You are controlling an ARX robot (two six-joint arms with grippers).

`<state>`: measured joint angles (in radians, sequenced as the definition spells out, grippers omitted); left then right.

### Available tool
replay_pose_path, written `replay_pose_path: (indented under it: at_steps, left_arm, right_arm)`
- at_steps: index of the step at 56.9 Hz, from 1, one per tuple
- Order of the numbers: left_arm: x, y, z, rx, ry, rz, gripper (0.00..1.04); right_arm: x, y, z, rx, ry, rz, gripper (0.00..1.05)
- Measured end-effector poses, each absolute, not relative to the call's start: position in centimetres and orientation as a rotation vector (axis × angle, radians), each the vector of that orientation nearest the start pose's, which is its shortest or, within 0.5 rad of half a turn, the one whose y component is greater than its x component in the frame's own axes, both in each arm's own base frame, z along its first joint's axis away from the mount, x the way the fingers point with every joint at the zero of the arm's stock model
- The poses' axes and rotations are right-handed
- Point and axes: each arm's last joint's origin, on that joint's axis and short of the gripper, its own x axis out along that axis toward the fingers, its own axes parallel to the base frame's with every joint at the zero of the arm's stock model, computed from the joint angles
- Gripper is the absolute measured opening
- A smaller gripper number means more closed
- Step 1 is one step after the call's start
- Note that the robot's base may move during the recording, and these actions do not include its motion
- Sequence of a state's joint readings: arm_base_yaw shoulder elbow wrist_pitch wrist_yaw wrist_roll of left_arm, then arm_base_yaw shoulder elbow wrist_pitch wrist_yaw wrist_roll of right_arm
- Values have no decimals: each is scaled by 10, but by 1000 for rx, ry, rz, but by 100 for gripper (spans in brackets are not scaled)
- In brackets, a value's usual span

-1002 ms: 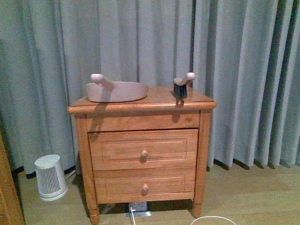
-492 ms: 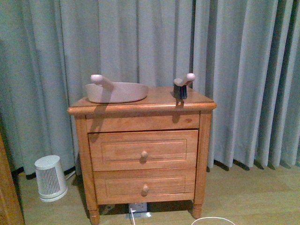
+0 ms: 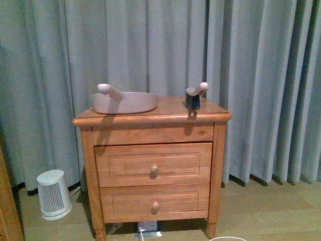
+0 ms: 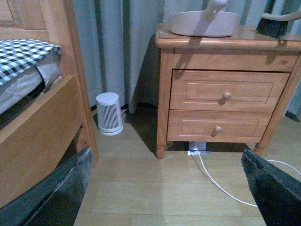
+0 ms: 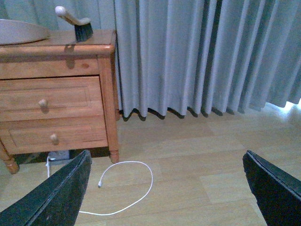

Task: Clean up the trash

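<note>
Observed: left fingers (image 4: 56, 193) spread wide, holding nothing; right fingers (image 5: 51, 193) the same (both above the floor (image 4: 141, 188) before the desk (image 3: 150, 118)). On the desk, a beige dustpan (image 3: 125, 102) sits at its left end and a brush (image 3: 194, 98) at its right. Where the trash lies cannot be told.

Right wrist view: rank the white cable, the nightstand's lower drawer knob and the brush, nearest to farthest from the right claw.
1. White cable, on the floor just ahead of the right claw.
2. Lower drawer knob, on the nightstand front.
3. Brush, up on the nightstand top.
</note>
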<state>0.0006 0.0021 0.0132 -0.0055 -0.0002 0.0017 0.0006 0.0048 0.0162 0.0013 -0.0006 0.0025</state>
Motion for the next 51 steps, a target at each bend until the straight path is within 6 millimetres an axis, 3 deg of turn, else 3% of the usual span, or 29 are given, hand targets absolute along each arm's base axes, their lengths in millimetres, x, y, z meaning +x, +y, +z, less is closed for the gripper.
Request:
replay_pose_path:
  at_steps: [51]
  left_arm:
    - [97,0,167,2,-6,1,97]
  right_arm:
    - [97,0,169,2,-13,2,97]
